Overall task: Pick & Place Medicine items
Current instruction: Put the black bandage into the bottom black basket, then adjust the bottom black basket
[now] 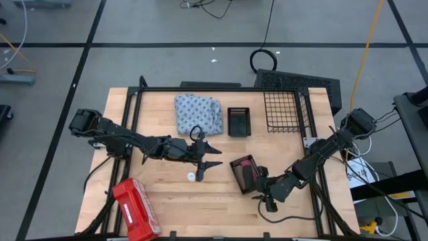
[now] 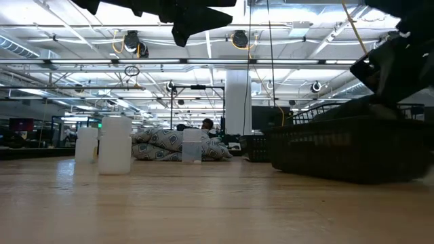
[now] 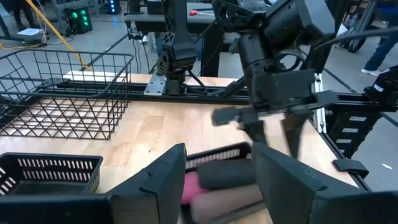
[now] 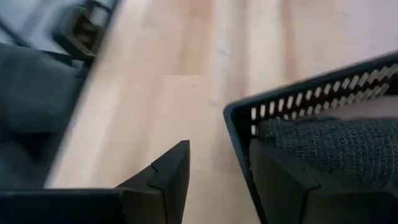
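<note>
Tools work a half-filled black tray (image 1: 245,173) on the surface: right tool (image 1: 262,195), fingers apart, straddles its rim; left tool (image 1: 212,156) hovers spread, empty. Next, the right tool will likely close on the tray's rim or contents.

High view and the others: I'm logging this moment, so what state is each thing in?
left gripper: open, empty, hovering mid-table.
right gripper: open, one finger on each side of the small black tray's wall.
small black tray: on the table, fabric rolls lying inside.
pink fabric roll: lying in that tray.
white bottle: upright on the table, below the left gripper.
wire basket: upright, empty.
red case: closed, lying flat.
cloth: roughly folded.
</note>
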You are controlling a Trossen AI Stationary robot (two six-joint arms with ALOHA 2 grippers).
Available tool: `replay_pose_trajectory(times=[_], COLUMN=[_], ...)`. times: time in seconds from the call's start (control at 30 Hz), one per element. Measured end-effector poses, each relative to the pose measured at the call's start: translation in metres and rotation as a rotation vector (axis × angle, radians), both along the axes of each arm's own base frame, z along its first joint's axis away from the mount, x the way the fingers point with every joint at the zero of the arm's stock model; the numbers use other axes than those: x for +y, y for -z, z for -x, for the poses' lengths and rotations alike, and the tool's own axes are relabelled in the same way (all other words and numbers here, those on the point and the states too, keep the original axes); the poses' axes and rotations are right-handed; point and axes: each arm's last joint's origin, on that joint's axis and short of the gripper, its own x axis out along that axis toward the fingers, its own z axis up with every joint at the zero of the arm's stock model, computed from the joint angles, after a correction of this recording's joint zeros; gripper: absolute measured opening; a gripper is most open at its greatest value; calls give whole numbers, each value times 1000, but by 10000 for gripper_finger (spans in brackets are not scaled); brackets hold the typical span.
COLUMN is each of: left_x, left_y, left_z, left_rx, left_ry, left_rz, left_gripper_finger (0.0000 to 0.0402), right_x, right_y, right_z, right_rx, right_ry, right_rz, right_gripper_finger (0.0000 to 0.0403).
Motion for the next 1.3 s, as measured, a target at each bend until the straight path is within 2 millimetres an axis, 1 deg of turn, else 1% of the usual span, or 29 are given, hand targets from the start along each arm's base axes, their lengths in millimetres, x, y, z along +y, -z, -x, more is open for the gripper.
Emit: replay_pose_trajectory(times=[0.13,0.27,0.5,0.57,0.67,0.83,1.17,1.3], left_x=[0,0,0,0,0,0,0,0], left_y=[0,1,2,2,2,2,2,2], left_z=[0,0,0,0,0,0,0,0], left_rx=[1,5,17,16,20,22,22,22], left_ry=[0,0,-1,-1,-1,-1,-1,-1], left_rz=[0,-1,2,2,2,1,1,0], left_gripper_finger=[191,191,191,191,191,191,191,191], right_x=[-2,-3,-13,-17,-20,-22,-17,-16], right_y=[-1,-8,-32,-35,-30,-20,4,7], right_z=[-1,1,17,21,25,27,21,20], right_rx=[-37,-67,-85,-74,-19,51,137,147], right_ry=[32,3,-13,-12,-29,-70,-85,-81], right_rz=[60,58,66,77,135,224,291,301], right_gripper_finger=[155,155,155,155,155,155,155,152])
